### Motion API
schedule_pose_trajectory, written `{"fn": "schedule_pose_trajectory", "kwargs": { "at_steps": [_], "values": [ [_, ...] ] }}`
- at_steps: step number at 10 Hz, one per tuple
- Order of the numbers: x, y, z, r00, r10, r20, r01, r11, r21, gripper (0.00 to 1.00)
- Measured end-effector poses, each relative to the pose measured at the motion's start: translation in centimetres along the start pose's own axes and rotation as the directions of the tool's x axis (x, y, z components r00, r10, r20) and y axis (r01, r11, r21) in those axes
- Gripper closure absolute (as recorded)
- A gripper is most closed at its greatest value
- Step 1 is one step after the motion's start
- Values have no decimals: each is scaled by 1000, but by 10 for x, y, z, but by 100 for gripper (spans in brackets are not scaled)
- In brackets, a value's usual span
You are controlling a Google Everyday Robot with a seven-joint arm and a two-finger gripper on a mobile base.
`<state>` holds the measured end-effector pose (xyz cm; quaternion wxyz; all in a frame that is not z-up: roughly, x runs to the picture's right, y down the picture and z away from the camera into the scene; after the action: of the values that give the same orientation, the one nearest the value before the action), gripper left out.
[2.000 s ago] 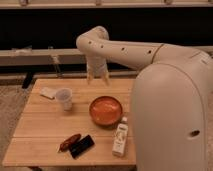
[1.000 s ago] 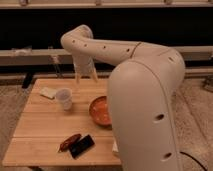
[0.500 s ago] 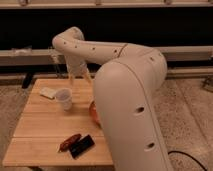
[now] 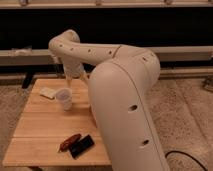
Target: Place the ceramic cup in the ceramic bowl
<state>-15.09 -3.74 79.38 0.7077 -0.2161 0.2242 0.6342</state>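
Camera view shows the small whitish-grey tapered ceramic cup (image 4: 64,98) standing upright on the light wooden table (image 4: 40,131). The gripper (image 4: 75,80) hangs just behind it, partly open.

The ceramic cup (image 4: 64,98) stands upright, mouth up, on the wooden table (image 4: 45,130) in the left-centre of the frame. It is small, whitish-grey and has no handle, tapering from a wider rim to a narrower base. It stands apart from everything else on the tabletop. The gripper (image 4: 75,79) hangs just above and to the right of it, not touching it. The ceramic bowl (image 4: 92,115) is almost wholly hidden behind the broad white arm (image 4: 125,100) in the middle of the frame; a thin dark sliver at the arm's left edge, right of the cup, is perhaps its rim
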Motion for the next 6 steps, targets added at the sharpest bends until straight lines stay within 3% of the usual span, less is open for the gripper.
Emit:
{"fn": "schedule_pose_trajectory", "kwargs": {
  "at_steps": [6],
  "values": [
    [-5, 9, 13, 1000, -10, -9, 10, 1000, -1, 35]
  ]
}}
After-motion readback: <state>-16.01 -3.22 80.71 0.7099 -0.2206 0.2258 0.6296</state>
